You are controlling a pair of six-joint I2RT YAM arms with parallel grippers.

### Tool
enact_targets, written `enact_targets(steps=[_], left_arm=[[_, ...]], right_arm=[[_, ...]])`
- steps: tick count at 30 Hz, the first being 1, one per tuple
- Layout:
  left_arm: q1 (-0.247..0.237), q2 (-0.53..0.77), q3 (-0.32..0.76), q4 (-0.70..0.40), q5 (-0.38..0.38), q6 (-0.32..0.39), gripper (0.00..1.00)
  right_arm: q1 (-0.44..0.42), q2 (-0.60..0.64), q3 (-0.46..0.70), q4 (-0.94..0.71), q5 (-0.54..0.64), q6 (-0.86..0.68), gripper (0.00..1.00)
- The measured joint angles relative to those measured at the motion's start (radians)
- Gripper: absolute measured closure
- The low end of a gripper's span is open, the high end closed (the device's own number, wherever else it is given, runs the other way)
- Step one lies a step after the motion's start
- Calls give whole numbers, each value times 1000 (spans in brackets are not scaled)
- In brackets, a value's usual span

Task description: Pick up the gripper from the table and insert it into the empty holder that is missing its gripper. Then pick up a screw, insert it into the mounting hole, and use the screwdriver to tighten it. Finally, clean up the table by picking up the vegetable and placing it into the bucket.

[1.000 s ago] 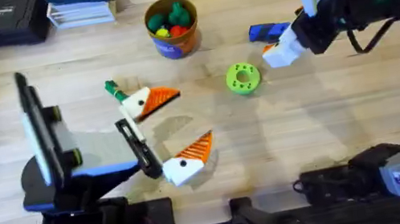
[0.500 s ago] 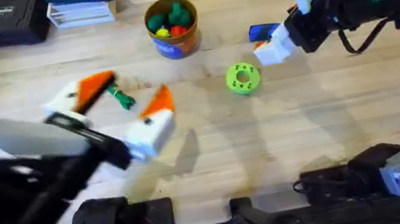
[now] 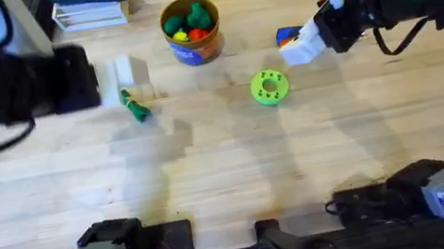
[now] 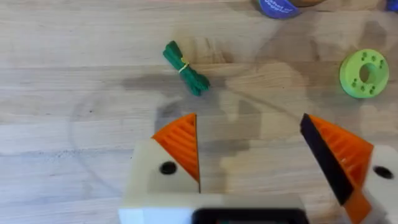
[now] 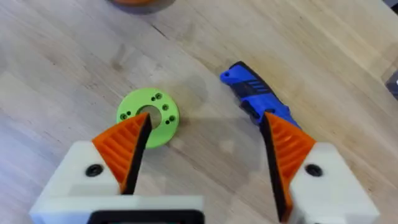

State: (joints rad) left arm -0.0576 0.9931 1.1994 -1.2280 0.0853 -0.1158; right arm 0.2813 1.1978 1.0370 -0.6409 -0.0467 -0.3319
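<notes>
Overhead, the left arm (image 3: 6, 75) is seen large, dark and blurred at the upper left, so its fingers cannot be made out there; a pale blurred block just right of it may be part of them. In the left wrist view the left gripper (image 4: 261, 158) is shown released, its two orange pads well apart and nothing held between them, above bare worktop (image 4: 62, 93). The vegetable (image 4: 185, 68) is seen beyond the fingers, lying flat on the wood and touching nothing; overhead it (image 3: 135, 105) lies just right of the dark arm, left of the bucket (image 3: 191, 30).

The bucket is cut off in the left wrist view, where only a blue strip of its label is seen at the edge. Overhead it stands upright, with green, yellow and red toys inside.

The screwdriver (image 3: 287, 36) is mostly hidden overhead behind the right gripper (image 3: 304, 46); only a blue end is seen. In the right wrist view the screwdriver (image 5: 258, 99) lies on the worktop, its near end covered by one orange pad, and its bit is not made out. The right gripper (image 5: 205, 155) is open and empty, with the green disc (image 5: 148, 116) just beyond the other pad. Overhead the disc (image 3: 269, 87) lies between bucket and right arm.
</notes>
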Motion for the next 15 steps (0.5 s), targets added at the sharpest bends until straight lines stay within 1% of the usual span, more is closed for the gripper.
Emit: enact_targets(steps=[3, 7, 9, 11, 12, 15], left_arm=[[42, 82, 46, -14, 13, -32, 16], [90, 152, 57, -18, 30, -61, 14], [104, 182, 57, -18, 33, -70, 14], [114, 215, 57, -17, 35, -96, 15], [123, 263, 57, 1, 38, -174, 16], [125, 324, 57, 48, 53, -281, 15]], right_arm=[[0, 0, 0, 0, 0, 0, 7], [0, 0, 0, -2, 0, 0, 7], [0, 0, 0, -2, 0, 0, 7], [0, 0, 0, -2, 0, 0, 7], [0, 0, 0, -2, 0, 0, 7], [0, 0, 0, -2, 0, 0, 7]])
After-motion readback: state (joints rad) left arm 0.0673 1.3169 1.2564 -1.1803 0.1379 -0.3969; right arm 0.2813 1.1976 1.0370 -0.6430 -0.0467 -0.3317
